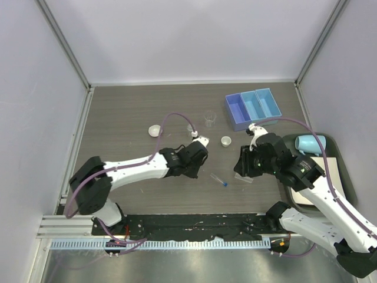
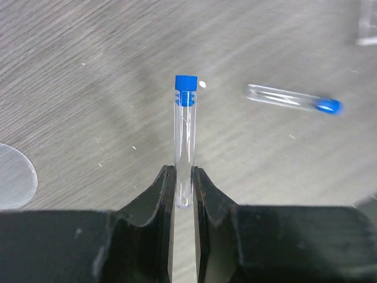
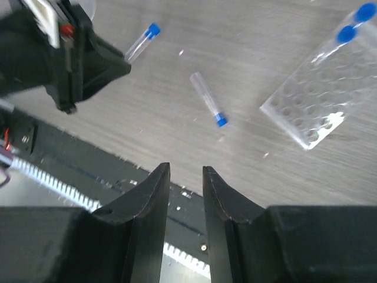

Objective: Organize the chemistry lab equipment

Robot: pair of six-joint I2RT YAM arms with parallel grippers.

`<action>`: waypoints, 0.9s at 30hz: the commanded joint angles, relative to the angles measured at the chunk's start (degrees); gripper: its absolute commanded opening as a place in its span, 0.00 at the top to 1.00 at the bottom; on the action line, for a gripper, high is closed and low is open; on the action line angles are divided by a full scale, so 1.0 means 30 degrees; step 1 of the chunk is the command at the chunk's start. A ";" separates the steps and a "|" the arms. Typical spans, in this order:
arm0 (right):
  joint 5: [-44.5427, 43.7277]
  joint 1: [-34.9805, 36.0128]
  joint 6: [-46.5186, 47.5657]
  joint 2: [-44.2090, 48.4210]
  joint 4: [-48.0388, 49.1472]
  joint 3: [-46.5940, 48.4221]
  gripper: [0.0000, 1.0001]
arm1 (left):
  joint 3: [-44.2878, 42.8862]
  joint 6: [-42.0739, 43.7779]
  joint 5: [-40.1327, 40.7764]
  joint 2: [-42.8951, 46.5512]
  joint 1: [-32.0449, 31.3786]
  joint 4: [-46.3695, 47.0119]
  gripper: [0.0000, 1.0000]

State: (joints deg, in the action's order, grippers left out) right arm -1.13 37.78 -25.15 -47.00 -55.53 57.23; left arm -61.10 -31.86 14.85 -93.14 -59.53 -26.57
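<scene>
toward the near edge of the table [image 1: 129, 112], about mid-width: loose tube [image 1: 219, 180], clear, lying flat, blue cap pointing near-right. just right of it, tube rack [image 3: 306, 106], clear plastic, flat on the table, two blue caps showing at one end. over the rack in the top view, right fingers [image 3: 160, 183]: parted a little, nothing between them, loose tube and rack both in their camera's sight. left of the loose tube and a touch farther in, left fingers [image 2: 168, 188]: clenched on the held tube [image 2: 184, 141], pinching its rounded bottom end from both sides, blue-capped end sticking out past the tips and touching nothing else.

farther in, around mid-table: left dish [image 1: 155, 130], small, white, round, left of centre; right dish [image 1: 226, 141], same kind, right of centre, near the right arm's wrist. between the two dishes and slightly beyond them: right beaker [image 1: 210, 119], tiny, clear, upright; left beaker [image 1: 192, 130], near-left of it, beside a purple cable [image 1: 171, 118], too small to tell whether upright.

along the right edge: dark green tray [image 1: 346, 171] with a white sheet [image 1: 330, 162], partly under the right arm; pale blue mug [image 1: 309, 143] at the tray's far end. toward the far right corner: blue tray [image 1: 253, 108], three compartments side by side, set at a slight angle to the table's edges, right beaker just to its left.
</scene>
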 commanded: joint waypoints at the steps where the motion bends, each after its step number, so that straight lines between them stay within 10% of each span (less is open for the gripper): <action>1: 0.4934 0.0092 0.0443 0.0930 0.1165 -0.0999 0.65 | 0.0414 0.1885 -0.4153 0.2772 0.0038 -0.0665 0.89; 27: 1.3295 0.0267 -0.4097 0.4272 0.7902 -0.6274 0.48 | 0.6128 -0.0279 -1.7197 1.2238 -0.0021 0.4988 0.84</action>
State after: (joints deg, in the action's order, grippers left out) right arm 35.33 37.89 -32.97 -35.05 -39.57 38.68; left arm -43.48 -30.72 -31.79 -58.57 -59.51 -17.08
